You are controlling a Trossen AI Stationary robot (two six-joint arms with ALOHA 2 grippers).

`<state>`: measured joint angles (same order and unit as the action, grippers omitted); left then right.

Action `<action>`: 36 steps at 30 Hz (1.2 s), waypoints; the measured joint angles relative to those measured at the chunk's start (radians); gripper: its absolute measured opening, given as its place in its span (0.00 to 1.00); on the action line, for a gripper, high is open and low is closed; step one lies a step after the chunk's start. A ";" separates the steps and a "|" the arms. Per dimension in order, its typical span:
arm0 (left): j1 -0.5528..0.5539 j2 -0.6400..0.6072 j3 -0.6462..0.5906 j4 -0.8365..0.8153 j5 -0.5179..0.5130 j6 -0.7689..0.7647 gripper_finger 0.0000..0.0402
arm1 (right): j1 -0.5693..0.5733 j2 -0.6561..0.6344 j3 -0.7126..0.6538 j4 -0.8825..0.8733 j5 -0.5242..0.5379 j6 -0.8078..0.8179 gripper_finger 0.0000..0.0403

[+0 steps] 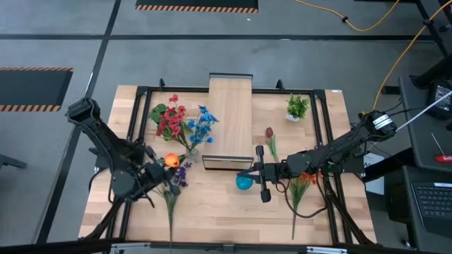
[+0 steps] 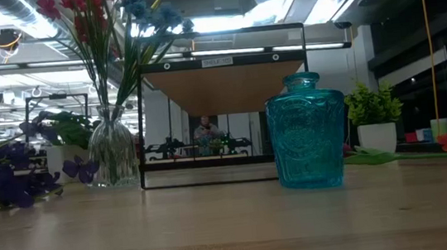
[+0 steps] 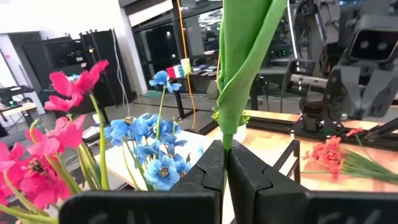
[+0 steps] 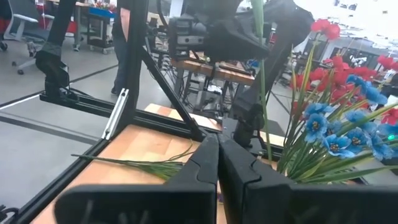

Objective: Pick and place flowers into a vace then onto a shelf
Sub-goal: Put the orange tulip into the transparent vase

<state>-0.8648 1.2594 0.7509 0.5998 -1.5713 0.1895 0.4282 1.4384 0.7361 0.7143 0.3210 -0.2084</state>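
Observation:
My left gripper (image 1: 164,168) is at the table's left, shut on a green flower stem (image 3: 239,56) whose orange bloom (image 1: 171,160) shows from above. A purple flower (image 1: 181,173) lies on the table beside it, stem toward the near edge. The clear vase (image 2: 113,151) holds red and blue flowers (image 1: 182,121) and stands left of the shelf (image 1: 230,116). My right gripper (image 1: 251,173) is shut and empty, high above the table and the teal vase (image 1: 244,183). The dark red tulip (image 1: 269,132) and orange flowers (image 1: 304,180) lie on the table's right. My left gripper pinches the green stem (image 3: 225,144) between its two fingers, where a long leaf wraps it. The stem rises upright past the fingers. Its lower end is hidden by the gripper.
A small green potted plant (image 1: 297,107) stands at the far right. A black metal frame (image 1: 325,134) runs round the tabletop. Bare wood lies near the table's near edge, between the teal vase (image 2: 308,133) and the purple flower (image 2: 4,177).

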 joint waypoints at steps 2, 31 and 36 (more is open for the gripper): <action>0.005 0.000 0.000 -0.049 0.000 -0.047 0.01 | 0.000 0.000 0.000 0.000 0.000 -0.005 0.01; -0.004 -0.071 0.000 -0.094 0.008 -0.110 0.01 | 0.000 0.000 0.000 -0.002 0.000 -0.006 0.01; -0.052 -0.069 0.000 -0.089 0.171 -0.150 0.01 | 0.000 0.000 0.000 -0.002 0.000 -0.007 0.01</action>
<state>-0.9168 1.1904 0.7509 0.5113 -1.4007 0.0397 0.4282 1.4384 0.7361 0.7120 0.3210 -0.2156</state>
